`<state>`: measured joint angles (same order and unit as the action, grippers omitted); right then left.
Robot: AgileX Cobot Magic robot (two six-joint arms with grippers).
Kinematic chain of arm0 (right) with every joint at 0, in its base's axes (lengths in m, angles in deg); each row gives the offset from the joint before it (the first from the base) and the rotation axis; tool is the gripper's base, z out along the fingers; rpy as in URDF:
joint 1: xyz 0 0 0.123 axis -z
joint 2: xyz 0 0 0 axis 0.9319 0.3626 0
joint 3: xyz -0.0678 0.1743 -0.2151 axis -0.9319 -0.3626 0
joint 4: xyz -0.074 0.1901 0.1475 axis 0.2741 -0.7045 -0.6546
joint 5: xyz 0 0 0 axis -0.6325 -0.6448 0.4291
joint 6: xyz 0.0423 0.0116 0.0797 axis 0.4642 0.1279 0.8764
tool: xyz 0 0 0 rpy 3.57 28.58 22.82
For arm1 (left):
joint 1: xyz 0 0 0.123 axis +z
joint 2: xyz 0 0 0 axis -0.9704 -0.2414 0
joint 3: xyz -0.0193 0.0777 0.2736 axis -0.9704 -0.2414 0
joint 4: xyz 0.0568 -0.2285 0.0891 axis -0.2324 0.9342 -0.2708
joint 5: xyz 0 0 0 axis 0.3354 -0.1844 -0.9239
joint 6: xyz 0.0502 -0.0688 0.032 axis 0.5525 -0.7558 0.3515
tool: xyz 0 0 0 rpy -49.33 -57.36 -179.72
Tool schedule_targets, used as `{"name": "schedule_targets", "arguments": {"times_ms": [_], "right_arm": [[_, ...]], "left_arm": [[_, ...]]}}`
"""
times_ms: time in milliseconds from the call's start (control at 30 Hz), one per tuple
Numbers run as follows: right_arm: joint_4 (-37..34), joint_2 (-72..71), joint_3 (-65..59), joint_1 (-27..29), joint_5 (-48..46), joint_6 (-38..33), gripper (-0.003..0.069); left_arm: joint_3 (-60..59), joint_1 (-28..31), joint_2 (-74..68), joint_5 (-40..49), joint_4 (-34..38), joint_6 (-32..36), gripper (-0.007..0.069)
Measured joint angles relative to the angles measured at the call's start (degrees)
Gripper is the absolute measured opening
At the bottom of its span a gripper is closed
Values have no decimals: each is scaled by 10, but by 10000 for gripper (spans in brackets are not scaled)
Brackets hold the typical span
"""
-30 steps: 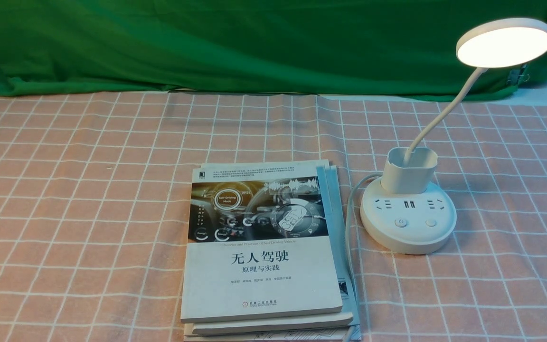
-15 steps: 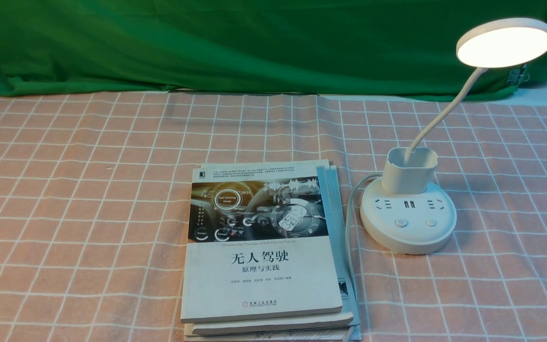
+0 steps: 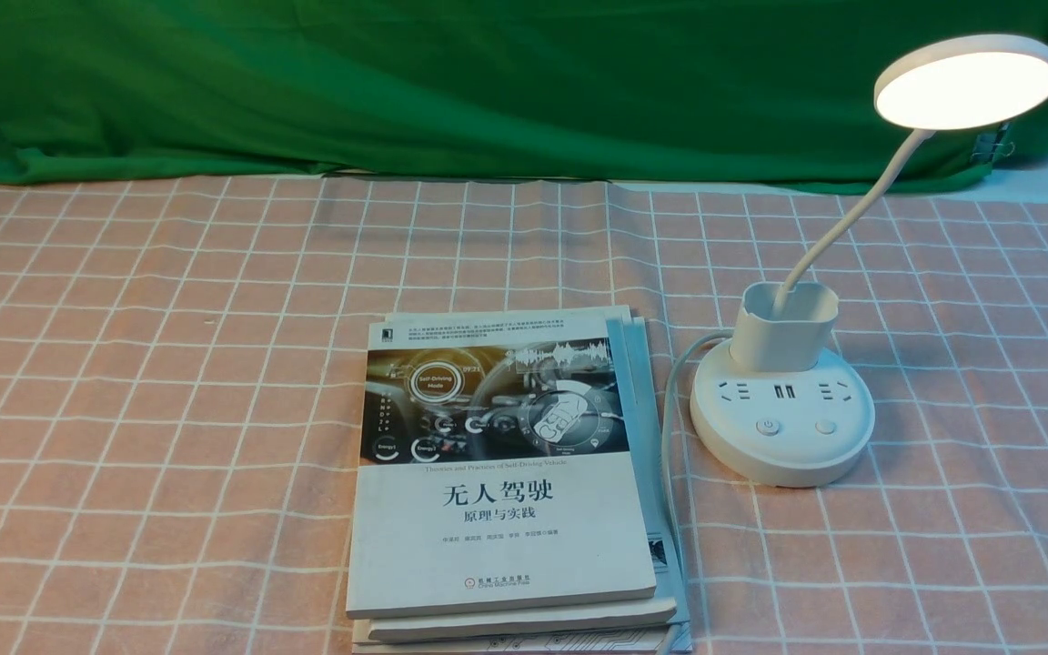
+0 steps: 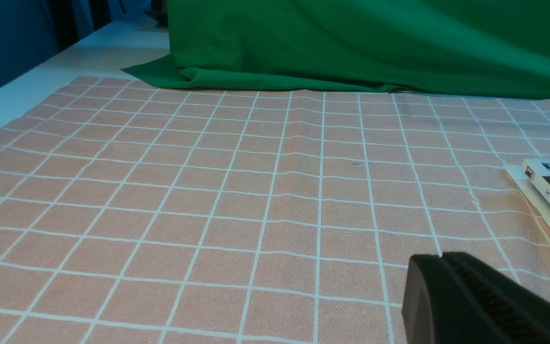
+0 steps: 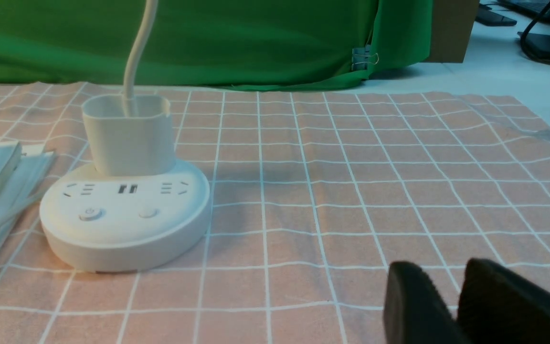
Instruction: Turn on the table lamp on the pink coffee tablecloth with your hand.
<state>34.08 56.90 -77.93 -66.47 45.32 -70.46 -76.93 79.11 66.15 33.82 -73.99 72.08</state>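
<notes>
In the front view, the white lamp (image 3: 783, 418) stands upright on the pink checked cloth (image 3: 169, 409), just right of the stacked books (image 3: 501, 518), its round head (image 3: 968, 89) glowing, its thin neck leaning right. In the left wrist view, my left fingers (image 4: 442, 255) are pressed together above the cloth. In the right wrist view, my right fingers (image 5: 435, 267) are slightly spread, apart from the lamp's two-button base.

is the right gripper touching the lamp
No, the right gripper hangs over bare tablecloth, well apart from the lamp's round base.
</notes>
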Motion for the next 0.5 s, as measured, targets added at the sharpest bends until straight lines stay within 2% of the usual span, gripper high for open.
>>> {"name": "schedule_targets", "arguments": {"times_ms": [500], "right_arm": [[0, 0, 0, 0, 0, 0, 237]], "left_arm": [[0, 0, 0, 0, 0, 0, 21]]}}
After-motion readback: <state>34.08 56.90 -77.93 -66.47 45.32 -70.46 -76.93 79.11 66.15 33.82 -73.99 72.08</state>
